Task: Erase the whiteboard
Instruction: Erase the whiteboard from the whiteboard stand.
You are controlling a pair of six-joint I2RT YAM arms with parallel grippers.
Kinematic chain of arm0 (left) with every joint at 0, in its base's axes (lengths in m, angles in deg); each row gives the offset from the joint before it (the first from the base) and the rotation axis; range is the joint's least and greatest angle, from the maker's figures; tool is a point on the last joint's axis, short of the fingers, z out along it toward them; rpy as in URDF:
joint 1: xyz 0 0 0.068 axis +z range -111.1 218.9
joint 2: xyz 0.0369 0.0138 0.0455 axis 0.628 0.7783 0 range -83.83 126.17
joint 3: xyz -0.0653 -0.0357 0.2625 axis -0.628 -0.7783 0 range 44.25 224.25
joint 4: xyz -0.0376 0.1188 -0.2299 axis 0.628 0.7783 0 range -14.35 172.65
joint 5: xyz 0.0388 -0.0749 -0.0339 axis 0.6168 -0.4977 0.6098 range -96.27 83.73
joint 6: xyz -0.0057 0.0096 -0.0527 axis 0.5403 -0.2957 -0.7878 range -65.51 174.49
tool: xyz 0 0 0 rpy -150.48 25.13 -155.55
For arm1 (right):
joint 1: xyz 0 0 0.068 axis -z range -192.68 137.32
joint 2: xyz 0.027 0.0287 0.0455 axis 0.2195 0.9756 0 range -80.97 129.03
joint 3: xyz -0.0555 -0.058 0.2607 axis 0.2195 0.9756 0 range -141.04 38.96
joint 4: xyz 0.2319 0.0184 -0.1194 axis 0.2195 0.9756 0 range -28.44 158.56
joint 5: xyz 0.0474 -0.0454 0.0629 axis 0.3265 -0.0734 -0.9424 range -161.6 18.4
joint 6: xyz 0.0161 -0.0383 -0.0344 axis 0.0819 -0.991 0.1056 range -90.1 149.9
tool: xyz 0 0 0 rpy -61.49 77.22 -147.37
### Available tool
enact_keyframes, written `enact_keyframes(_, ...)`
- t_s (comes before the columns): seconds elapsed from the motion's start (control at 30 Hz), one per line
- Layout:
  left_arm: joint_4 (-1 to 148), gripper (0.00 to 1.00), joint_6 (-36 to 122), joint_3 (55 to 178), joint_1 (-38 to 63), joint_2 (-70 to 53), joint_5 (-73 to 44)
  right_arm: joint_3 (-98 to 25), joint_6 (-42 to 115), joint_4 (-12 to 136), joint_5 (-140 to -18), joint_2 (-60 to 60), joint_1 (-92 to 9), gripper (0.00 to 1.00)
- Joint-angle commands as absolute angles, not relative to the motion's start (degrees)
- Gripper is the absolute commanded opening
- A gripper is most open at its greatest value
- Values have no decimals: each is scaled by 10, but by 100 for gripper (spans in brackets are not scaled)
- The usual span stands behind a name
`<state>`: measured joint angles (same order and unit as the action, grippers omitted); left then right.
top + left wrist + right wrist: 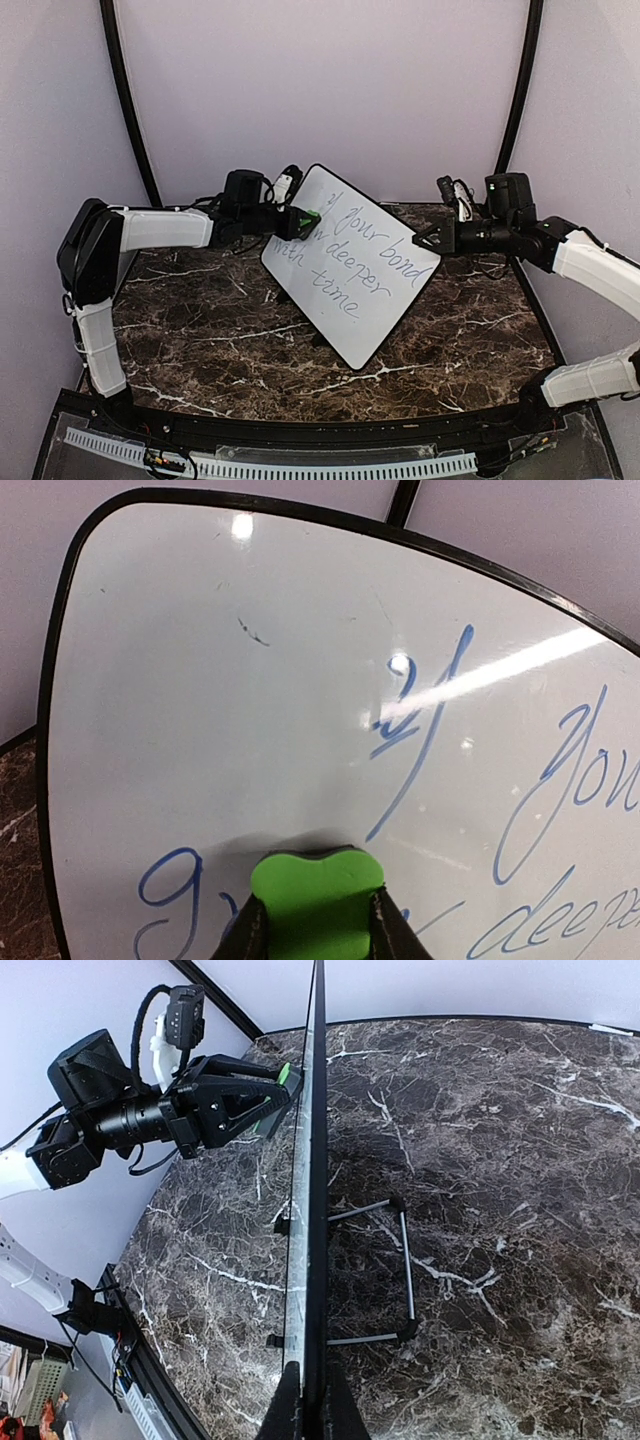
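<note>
The whiteboard (350,265) stands tilted on the marble table, with blue handwritten words on it. My left gripper (303,220) is shut on a small green eraser (310,217) and presses it against the board's upper left part. In the left wrist view the eraser (315,900) sits tilted against the board (250,730) between my fingers, just below a wiped patch. My right gripper (420,240) is shut on the board's right edge. In the right wrist view (312,1415) the board (314,1160) shows edge-on between the fingers.
The board's wire stand (400,1260) rests on the marble table (200,320) behind it. A black rail (300,430) runs along the table's near edge. Pale walls close the back and sides.
</note>
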<state>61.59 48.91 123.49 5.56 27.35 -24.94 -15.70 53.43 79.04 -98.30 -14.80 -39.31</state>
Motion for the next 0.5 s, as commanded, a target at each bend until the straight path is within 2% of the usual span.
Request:
enact_keyframes(0.0, 645, 15, 478, 1228, 47, 266, -241, -178, 453, 771, -1046, -148, -419, 0)
enact_keyframes(0.33, 687, 16, 486, 1358, 45, 321, -267, -175, 454, 773, -1046, -150, -420, 0)
enact_keyframes(0.47, 702, 16, 488, 1376, 43, 327, -264, -175, 454, 774, -1044, -151, -420, 0)
